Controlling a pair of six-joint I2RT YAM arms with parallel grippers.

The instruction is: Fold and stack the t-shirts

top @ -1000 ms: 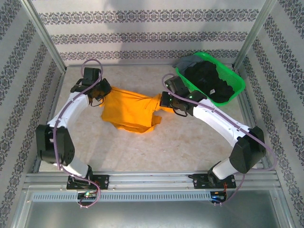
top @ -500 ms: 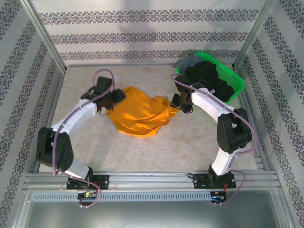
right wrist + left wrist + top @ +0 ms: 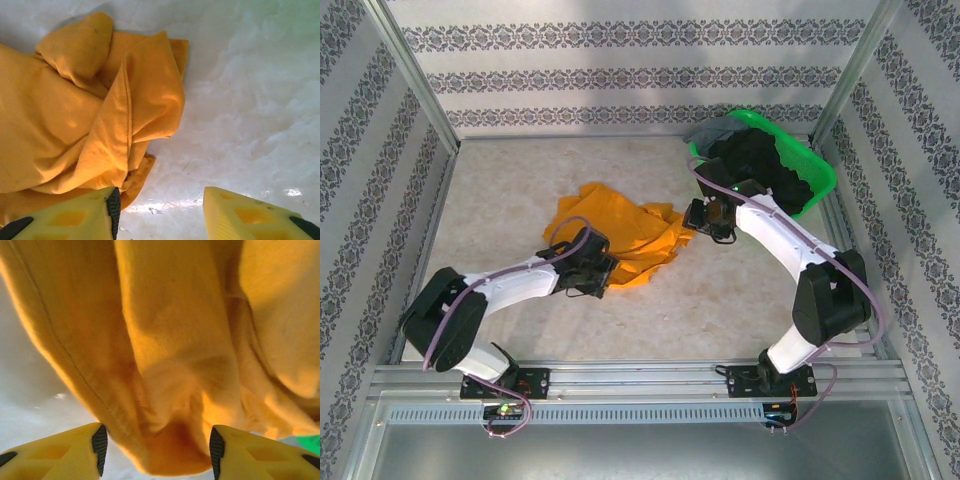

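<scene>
Orange-yellow t-shirt (image 3: 620,232) lies in a loose, crumpled heap about the middle of the tabletop (image 3: 720,290), a little nearer the far edge than the near one. A second ago it was drawn out wider between the two grippers, both clamped on it, one at its left side and one at its right. Since then both have let go, and the cloth has slumped into folds. The left gripper (image 3: 601,276) has made the big move. It was at the shirt's far-left side and now sits at the shirt's near edge. The left arm (image 3: 510,285) is laid low, stretched rightward from its base at the near left corner, with its elbow down by the left edge. Seen from its wrist, the jaws stand partly apart with a bunch of the orange cloth sagging between the fingers (image 3: 75,450). The cloth brushes both pads and a gap shows low beside the left one, so nothing is pinched. The right gripper (image 3: 700,216) has barely shifted and hovers at the shirt's right edge. The right arm (image 3: 780,235) rises from the near right corner and bends back toward the middle. Its jaws are also partly open with bare tabletop between them, and the shirt's hem lies just beside the left finger (image 3: 70,215). Dark t-shirts (image 3: 765,172) are piled in the green basket (image 3: 823,180) at the far right corner, and a grey t-shirt (image 3: 715,130) drapes over its far-left rim.
</scene>
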